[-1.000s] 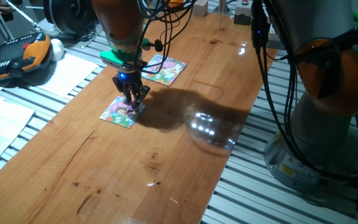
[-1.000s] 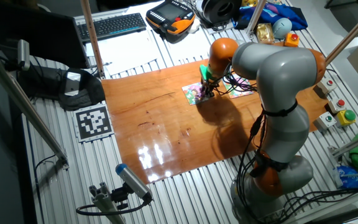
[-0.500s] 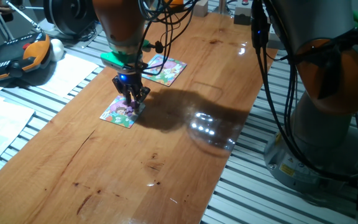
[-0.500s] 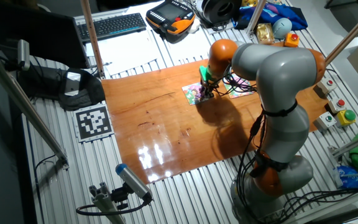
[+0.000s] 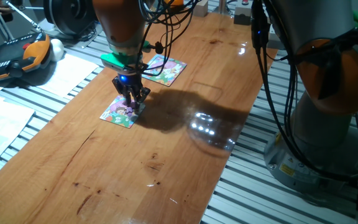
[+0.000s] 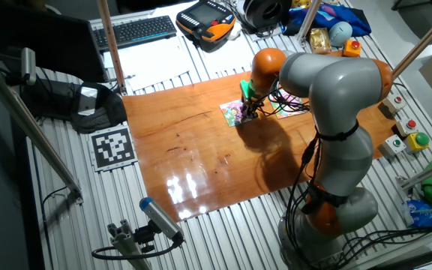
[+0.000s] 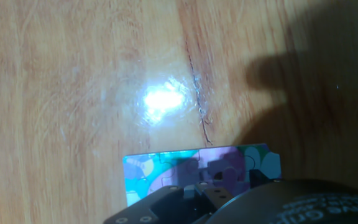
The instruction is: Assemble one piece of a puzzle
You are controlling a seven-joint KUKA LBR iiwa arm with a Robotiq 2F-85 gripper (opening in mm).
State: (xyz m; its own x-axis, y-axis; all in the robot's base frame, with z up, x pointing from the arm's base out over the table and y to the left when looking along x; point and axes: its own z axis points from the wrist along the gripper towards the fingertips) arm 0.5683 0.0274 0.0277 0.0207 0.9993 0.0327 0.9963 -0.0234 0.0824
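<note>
Tool [image 5: 132,101] low over the puzzle [image 5: 120,112], left of centre in one fixed view, fingers pointing down at the right edge of the small green-edged square. Tips close together there, though no telling whether closed or gripping anything (gap too small and dark). Same story in the other fixed view: tool [image 6: 247,114] at the upper middle of the frame, on the right side of the puzzle [image 6: 233,114], orange arm [image 6: 328,97] bending over from the right.

Hand view: puzzle [image 7: 191,171] along the bottom edge, green patches at both ends and a purple-pink figure in the middle, partly shaded by the black tool body below. Seams between pieces faintly visible; the piece itself not to be told apart, neither in the fingers nor in the picture. Bright glare spot on the wooden surface [image 7: 73,81] above the puzzle, dark crack in the grain beside it.

Second, lilac-and-white square puzzle [image 5: 165,69] further up in one fixed view, apart from the first, behind the tool. Orange-and-black pendant [image 5: 14,57] at the upper left, off the wooden surface [image 5: 135,168].
</note>
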